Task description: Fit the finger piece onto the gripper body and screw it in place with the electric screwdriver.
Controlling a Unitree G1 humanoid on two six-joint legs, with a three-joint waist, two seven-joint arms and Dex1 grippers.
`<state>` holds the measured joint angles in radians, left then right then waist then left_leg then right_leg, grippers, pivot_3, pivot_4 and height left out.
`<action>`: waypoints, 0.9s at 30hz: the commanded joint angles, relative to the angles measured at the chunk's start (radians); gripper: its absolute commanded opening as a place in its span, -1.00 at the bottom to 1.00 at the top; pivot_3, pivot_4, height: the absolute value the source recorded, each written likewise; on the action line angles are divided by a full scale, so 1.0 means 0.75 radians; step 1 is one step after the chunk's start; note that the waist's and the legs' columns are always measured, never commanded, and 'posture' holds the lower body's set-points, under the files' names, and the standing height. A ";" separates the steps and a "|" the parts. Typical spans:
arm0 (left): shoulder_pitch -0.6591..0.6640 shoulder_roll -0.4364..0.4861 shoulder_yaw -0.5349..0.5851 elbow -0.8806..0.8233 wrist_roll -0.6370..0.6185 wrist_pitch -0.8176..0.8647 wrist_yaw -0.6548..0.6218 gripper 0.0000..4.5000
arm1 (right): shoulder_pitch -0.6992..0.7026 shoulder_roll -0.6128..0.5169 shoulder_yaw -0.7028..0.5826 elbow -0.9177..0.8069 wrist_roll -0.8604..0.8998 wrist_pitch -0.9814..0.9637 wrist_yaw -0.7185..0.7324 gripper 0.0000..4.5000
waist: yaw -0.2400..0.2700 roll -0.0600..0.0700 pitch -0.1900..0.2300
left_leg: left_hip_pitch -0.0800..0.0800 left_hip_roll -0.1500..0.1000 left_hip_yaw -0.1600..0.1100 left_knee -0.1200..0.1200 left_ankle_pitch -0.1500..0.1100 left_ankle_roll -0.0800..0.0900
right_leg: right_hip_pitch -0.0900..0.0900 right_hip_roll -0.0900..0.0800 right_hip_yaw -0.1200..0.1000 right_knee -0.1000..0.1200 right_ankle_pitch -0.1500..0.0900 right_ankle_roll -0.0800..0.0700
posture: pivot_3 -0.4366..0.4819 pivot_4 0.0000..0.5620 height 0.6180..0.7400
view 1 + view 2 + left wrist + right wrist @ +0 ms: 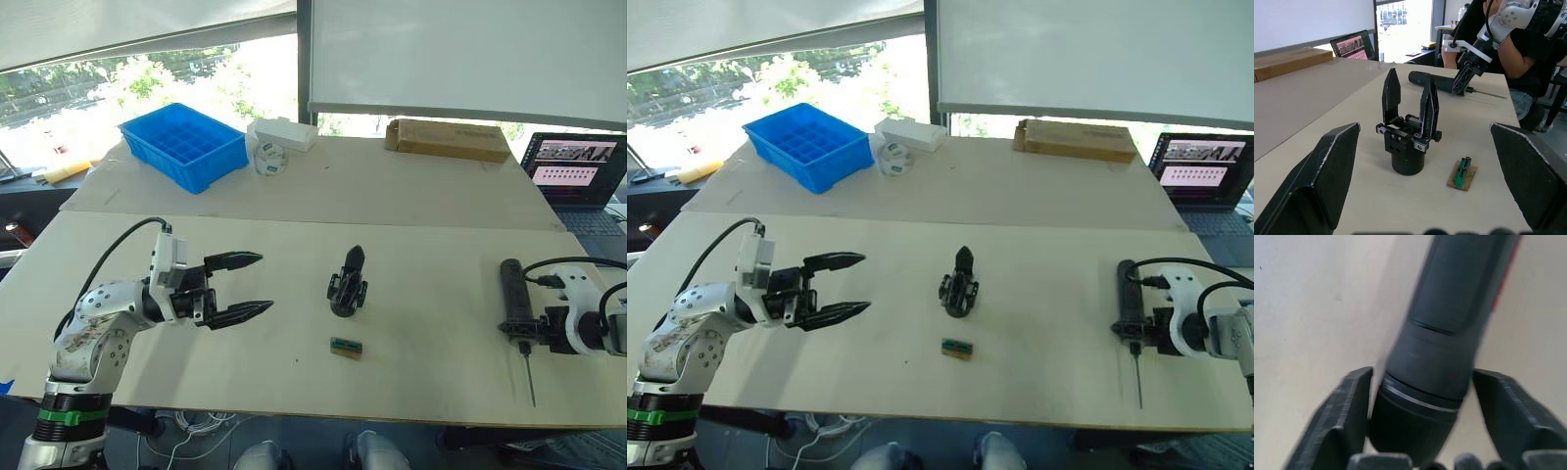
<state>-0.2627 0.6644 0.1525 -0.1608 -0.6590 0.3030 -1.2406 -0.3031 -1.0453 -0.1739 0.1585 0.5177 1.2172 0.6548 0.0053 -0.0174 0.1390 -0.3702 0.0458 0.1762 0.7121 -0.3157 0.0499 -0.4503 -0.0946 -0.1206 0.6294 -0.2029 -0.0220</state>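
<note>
Left gripper [263, 282]: spread wide, held nothing. Pointed at the gripper body [348, 284], well ahead of its tips. Right gripper [524, 328]: sat around the electric screwdriver [511, 294]; could not tell if squeezed. Looked like the pick-up step; next needed a firm squeeze, then a lift.

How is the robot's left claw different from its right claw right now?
The left claw is wide open and holds nothing, while the right claw has the electric screwdriver between its fingers. The left claw hovers above the table, pointing toward the gripper body; the right claw is down at the table, where the screwdriver lies. Both have two black fingers.
</note>
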 commanded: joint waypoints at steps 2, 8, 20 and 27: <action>-0.004 0.008 -0.001 -0.030 0.004 -0.025 -0.011 1.00 | 0.052 0.012 -0.068 -0.038 -0.001 -0.017 0.016 -0.13 | 0.001 0.000 0.000 | 0.000 0.000 0.000 0.000 0.000 0.000 | 0.000 0.000 0.000 0.000 0.000 0.000 | -0.05 -0.47 1.00; 0.048 0.031 0.040 -0.038 0.000 -0.041 -0.028 1.00 | 0.153 0.038 -0.257 -0.326 0.115 0.018 0.067 -0.13 | 0.004 0.002 0.001 | 0.000 0.000 0.000 0.000 0.000 0.000 | 0.000 0.000 0.000 0.000 0.000 0.000 | -0.05 -0.47 1.00; 0.094 0.022 0.034 -0.015 0.027 -0.124 -0.042 1.00 | 0.367 0.076 -0.124 -0.704 0.074 -0.092 0.042 -0.13 | 0.008 0.005 0.003 | -0.002 0.000 0.000 0.000 0.000 0.000 | -0.003 -0.001 0.001 0.000 -0.001 0.001 | -0.05 -0.47 1.00; 0.072 0.019 0.016 0.009 0.041 -0.143 -0.063 1.00 | 0.349 0.075 -0.048 -0.651 0.035 -0.129 0.062 -0.13 | 0.003 0.004 0.002 | -0.002 0.001 0.000 0.000 0.000 -0.001 | -0.003 0.001 0.000 0.000 -0.001 0.001 | -0.05 -0.47 1.00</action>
<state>-0.1895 0.6778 0.1642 -0.1512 -0.6284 0.2165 -1.2824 -0.0277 -0.9817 -0.2152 -0.3400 0.5533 1.1452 0.6957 0.0072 -0.0146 0.1407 -0.3713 0.0463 0.1759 0.7120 -0.3155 0.0494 -0.4523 -0.0937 -0.1205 0.6295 -0.2034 -0.0213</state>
